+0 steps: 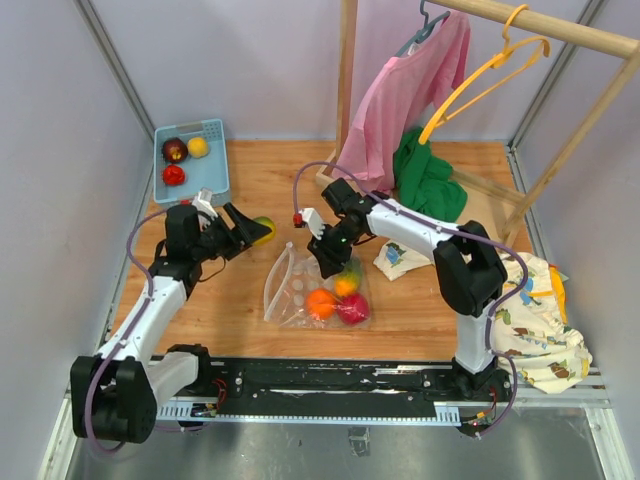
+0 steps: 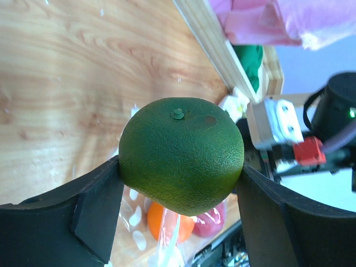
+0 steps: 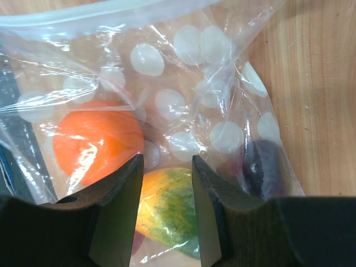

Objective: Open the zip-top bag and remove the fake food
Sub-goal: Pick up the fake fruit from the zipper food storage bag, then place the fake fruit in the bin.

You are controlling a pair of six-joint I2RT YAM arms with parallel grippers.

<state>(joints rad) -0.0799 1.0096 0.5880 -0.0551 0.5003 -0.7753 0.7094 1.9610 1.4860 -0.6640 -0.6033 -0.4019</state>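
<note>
The clear dotted zip-top bag (image 1: 292,285) lies on the wooden table, its mouth gaping toward the left. Inside it are fake food pieces: an orange (image 1: 320,302), a red fruit (image 1: 352,308) and a yellow-green mango (image 1: 348,280). My left gripper (image 1: 250,232) is left of the bag, shut on a green citrus fruit (image 2: 181,153) held above the table. My right gripper (image 3: 166,162) hovers over the bag (image 3: 183,50), jaws partly apart. Through the plastic, the mango (image 3: 167,211) lies below the gap, beside the orange (image 3: 97,139) and a dark purple piece (image 3: 261,167).
A blue basket (image 1: 208,178) at the back left holds a red, a dark and a yellow fruit. A wooden rack (image 1: 346,90) at the back right carries a pink garment (image 1: 405,95); a green cloth (image 1: 430,180) lies below. Cartoon-print cloth (image 1: 530,320) lies right.
</note>
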